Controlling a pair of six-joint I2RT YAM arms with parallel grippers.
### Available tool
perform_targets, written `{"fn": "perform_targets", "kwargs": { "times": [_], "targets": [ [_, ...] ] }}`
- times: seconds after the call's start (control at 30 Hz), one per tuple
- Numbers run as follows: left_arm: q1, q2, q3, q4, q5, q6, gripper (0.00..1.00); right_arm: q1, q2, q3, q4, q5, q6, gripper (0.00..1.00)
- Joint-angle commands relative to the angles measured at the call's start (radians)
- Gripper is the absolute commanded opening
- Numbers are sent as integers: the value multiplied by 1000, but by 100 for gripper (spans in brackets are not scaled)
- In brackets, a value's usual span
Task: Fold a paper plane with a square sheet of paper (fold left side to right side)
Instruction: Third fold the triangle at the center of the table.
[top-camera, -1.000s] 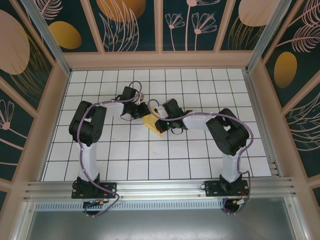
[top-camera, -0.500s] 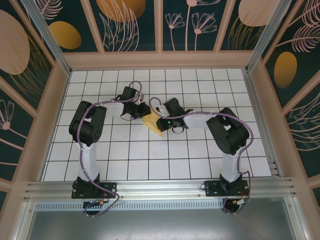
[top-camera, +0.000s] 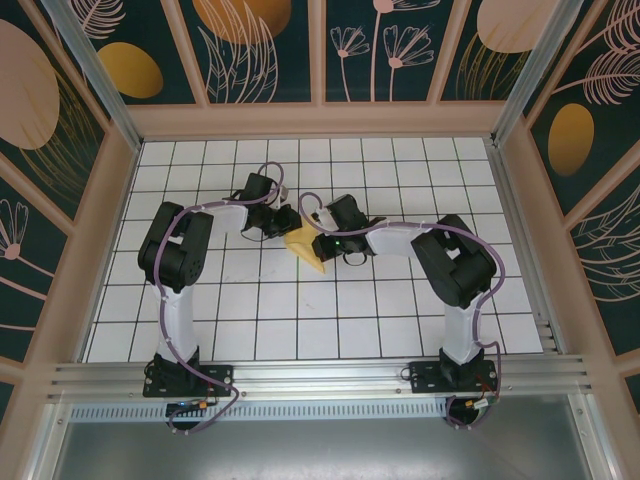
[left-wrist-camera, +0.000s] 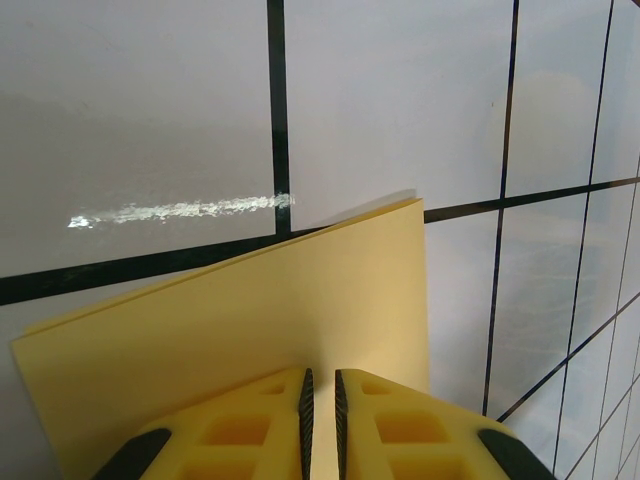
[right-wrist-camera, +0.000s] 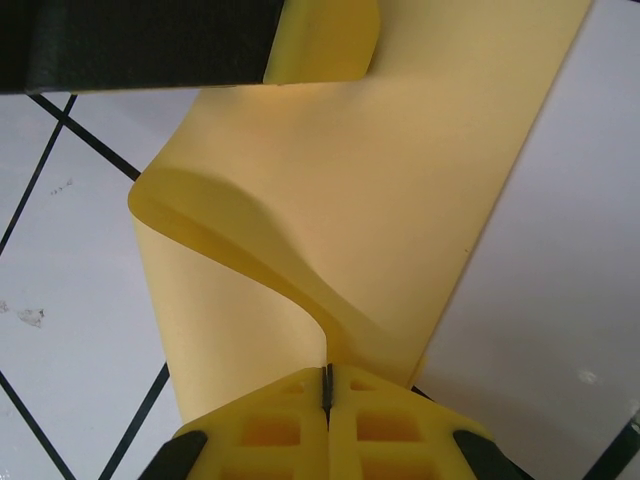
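Note:
The square sheet of paper (top-camera: 306, 247) is yellow and lies mid-table between both grippers. My right gripper (right-wrist-camera: 326, 375) is shut on one edge of the sheet (right-wrist-camera: 400, 190), which is lifted and curls over in a soft loop above the flat part. It shows in the top view too (top-camera: 319, 244). My left gripper (left-wrist-camera: 320, 375) is at the sheet's far-left corner (top-camera: 288, 222), shut to a thin slit. Its tips rest on the flat paper (left-wrist-camera: 250, 320) with yellow paper seen between the pads. One of its fingers (right-wrist-camera: 322, 40) shows at the top of the right wrist view.
The table is white tile with black grid lines (top-camera: 250, 310), walled by a beige frame (top-camera: 115, 200) on three sides. Both arms bend inward over the middle, the left elbow (top-camera: 170, 250) and the right elbow (top-camera: 455, 265) standing high.
The right gripper has edged slightly to the back and right with the paper's edge in its grip. The left gripper and the flat part of the sheet have stayed put.

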Motion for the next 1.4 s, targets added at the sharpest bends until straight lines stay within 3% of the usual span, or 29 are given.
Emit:
{"fn": "perform_targets", "kwargs": {
  "times": [0.0,0.73,1.2,1.37],
  "targets": [
    [-14,52,-1,-38,-19,22,18,-7,26,28,-10,9,9,0],
    [-18,30,1,-37,-12,23,21,-3,59,34,-76,17,3,0],
    [16,-81,119,-179,-61,84,37,2,56,1,-89,31,9,0],
    [39,-152,88,-193,-76,86,33,2,55,-2,-81,28,11,0]
  ]
}}
